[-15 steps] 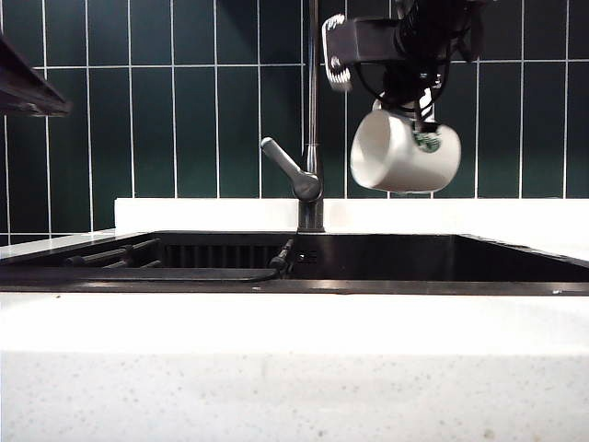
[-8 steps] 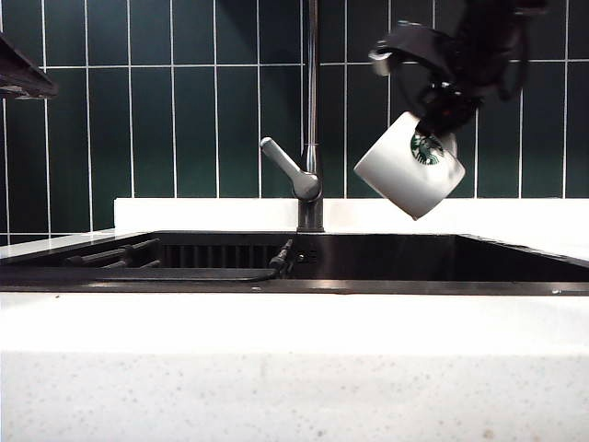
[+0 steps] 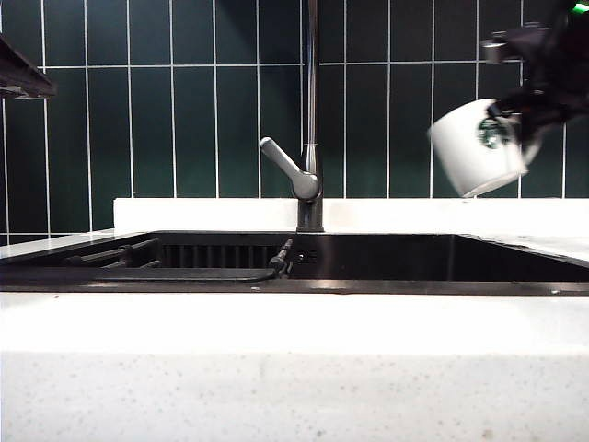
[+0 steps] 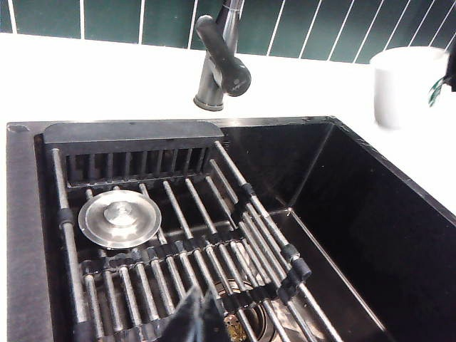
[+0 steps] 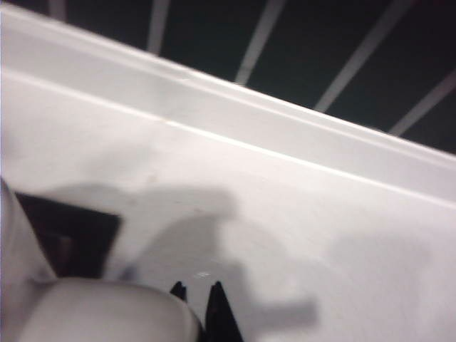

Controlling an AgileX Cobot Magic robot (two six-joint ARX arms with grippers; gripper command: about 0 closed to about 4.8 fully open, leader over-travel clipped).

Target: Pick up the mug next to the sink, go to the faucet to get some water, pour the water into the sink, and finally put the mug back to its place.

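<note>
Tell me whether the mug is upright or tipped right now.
Tipped. In the exterior view the mug leans in the right hand, above the counter right of the sink.

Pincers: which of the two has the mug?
The right pincer, shut on the mug, airborne right of the faucet. The left pincer is shut, empty, over the sink.

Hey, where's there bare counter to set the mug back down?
Bare counter lies right of the sink, under the mug held by the right gripper. The strip behind the sink beside the faucet is free. The basin is crowded by a rack, with the shut left gripper over it.
</note>
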